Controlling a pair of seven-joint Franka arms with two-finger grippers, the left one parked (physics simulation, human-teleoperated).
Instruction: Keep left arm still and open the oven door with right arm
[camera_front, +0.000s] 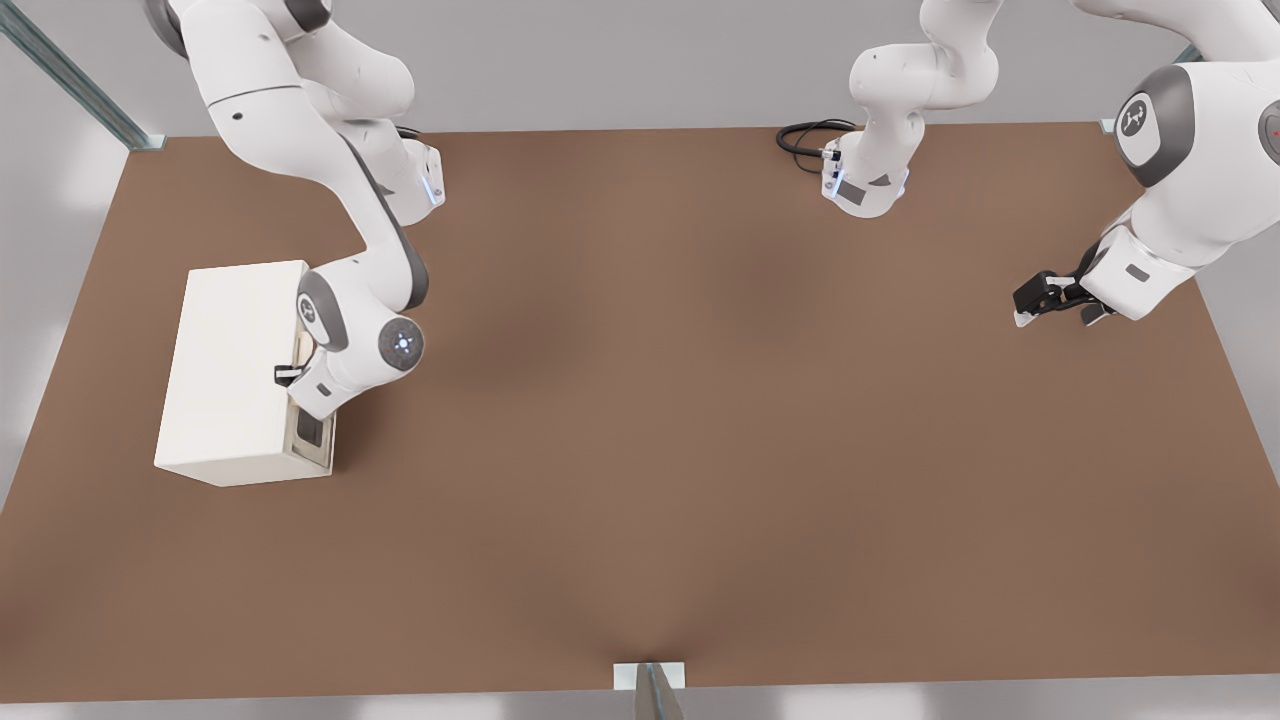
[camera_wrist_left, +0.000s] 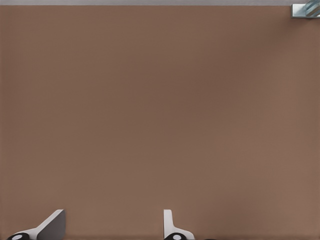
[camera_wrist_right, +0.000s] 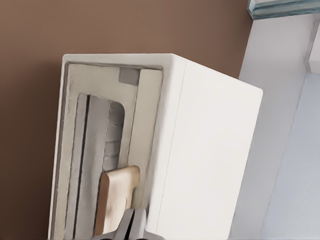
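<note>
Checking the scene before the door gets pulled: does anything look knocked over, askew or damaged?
Nothing stands out. The oven sits flat on the table, its door looks closed and intact, and the pincer is right at the tan handle.

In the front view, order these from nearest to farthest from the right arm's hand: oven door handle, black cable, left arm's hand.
1. Oven door handle: at the hand.
2. Black cable: far table edge, middle.
3. Left arm's hand: front view's right.
</note>
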